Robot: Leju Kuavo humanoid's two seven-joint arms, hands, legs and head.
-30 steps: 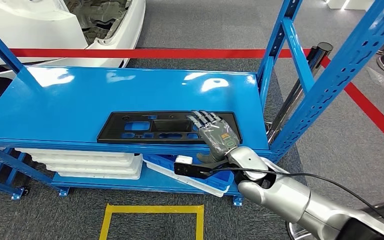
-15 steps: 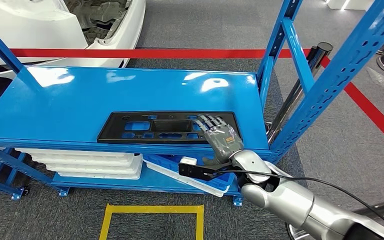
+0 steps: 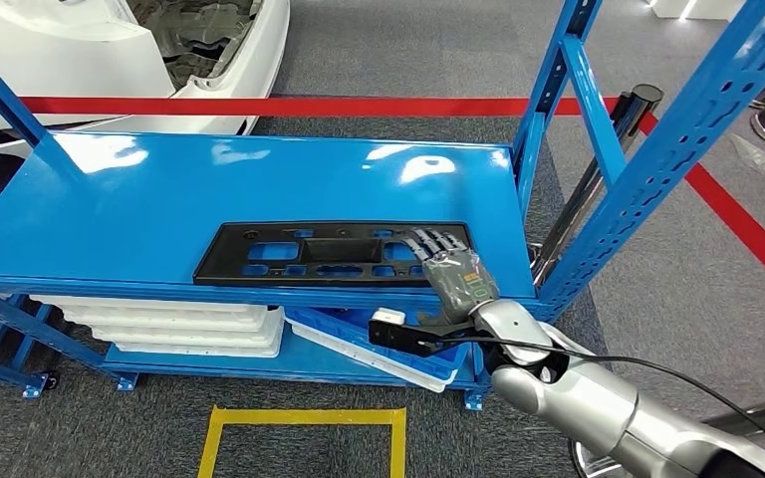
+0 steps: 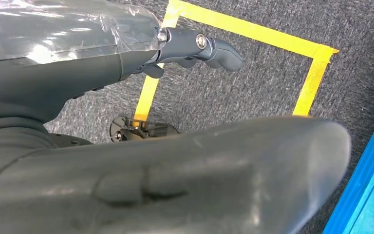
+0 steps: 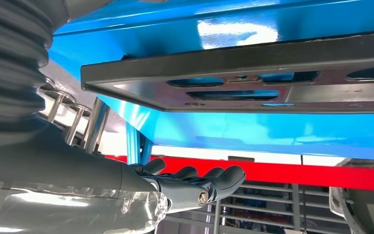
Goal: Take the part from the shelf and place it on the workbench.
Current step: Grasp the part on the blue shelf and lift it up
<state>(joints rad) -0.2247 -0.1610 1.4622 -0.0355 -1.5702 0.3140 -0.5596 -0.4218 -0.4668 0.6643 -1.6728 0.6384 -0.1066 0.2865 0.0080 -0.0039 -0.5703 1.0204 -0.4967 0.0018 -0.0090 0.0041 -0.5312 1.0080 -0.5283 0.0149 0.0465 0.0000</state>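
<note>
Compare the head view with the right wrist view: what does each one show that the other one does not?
Head view alone: the whole black part lying flat on the blue shelf, white trays on the lower level, a yellow floor marking. Right wrist view alone: a close look along the part's edge, with blue showing through its cutouts. Both share the right hand, the part and the shelf.

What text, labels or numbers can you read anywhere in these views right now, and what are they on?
No readable text in any view.
The black part on the blue shelf carries no visible marking.
Something green shows on the back of the right hand, too small and blurred to read.
The yellow tape and red tape on the floor are plain lines, without lettering.
</note>
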